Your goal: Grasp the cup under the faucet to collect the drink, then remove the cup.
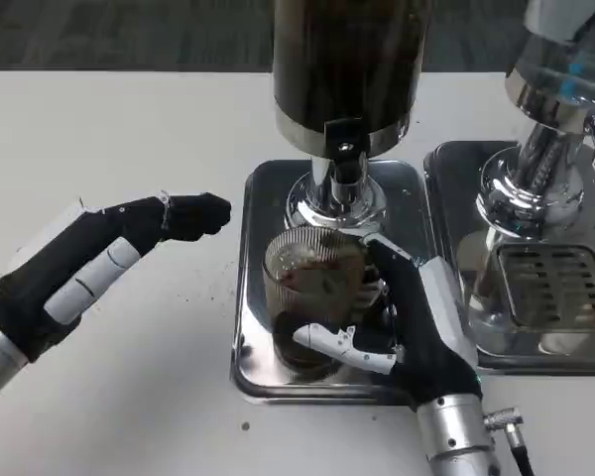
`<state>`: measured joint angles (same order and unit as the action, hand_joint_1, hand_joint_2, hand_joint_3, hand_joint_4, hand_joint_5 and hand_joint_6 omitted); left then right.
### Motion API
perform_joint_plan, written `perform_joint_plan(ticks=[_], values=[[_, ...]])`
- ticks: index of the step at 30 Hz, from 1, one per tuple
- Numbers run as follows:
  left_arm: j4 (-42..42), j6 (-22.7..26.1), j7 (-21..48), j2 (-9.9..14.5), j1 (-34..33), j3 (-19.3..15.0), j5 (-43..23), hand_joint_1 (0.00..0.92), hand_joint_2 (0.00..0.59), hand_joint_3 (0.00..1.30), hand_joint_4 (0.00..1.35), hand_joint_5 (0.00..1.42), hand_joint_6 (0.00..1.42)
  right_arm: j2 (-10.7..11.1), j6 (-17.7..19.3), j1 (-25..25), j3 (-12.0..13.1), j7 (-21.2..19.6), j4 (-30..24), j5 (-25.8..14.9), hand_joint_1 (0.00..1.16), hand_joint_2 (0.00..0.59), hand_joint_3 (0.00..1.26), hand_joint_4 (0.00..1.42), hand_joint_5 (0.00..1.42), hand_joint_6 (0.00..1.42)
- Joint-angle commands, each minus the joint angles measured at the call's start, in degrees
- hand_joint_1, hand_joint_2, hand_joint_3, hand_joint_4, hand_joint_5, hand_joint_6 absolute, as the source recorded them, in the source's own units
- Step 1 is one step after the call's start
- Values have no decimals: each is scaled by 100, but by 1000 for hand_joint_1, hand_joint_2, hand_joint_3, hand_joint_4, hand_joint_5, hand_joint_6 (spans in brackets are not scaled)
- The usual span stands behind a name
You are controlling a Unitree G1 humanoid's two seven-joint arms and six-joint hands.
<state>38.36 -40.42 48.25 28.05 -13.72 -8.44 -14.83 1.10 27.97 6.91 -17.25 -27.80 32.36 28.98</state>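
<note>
A ribbed clear glass cup (312,288) holding dark drink stands on the chrome drip tray (263,198), just below the dispenser's faucet (345,159). My right hand (416,327) wraps the cup from its right side, with fingers behind it and the thumb across its near lower wall. Over the white table to the left of the tray hovers my left hand (99,263), its fingers stretched toward the tray and holding nothing. The cup's base is partly hidden by my thumb.
The dark dispenser tank (347,59) rises above the tray. A second chrome dispenser (545,149) with a slotted drip tray (550,288) stands to the right, close beside my right wrist. Bare white table (109,139) lies to the left and front.
</note>
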Motion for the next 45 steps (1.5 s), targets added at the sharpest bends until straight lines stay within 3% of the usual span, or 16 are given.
perform_joint_plan(ticks=[1, 18, 45], values=[[-24, 40, -39, 22, 53, -22, 25, 0, 178, 348, 288, 254, 232, 37, 243, -121, 36, -350, 109, 89, 752, 214, 518, 653, 803, 1148], [124, 31, 7, -15, -105, 32, 38, 0, 185, 348, 289, 265, 232, 171, 472, -501, 187, -1064, -466, 370, 751, 221, 563, 681, 835, 1207], [309, -216, 84, -105, -330, 158, 110, 0, 191, 341, 278, 256, 246, 297, 387, -2025, 506, -1084, -2415, 692, 766, 212, 578, 689, 861, 1214]])
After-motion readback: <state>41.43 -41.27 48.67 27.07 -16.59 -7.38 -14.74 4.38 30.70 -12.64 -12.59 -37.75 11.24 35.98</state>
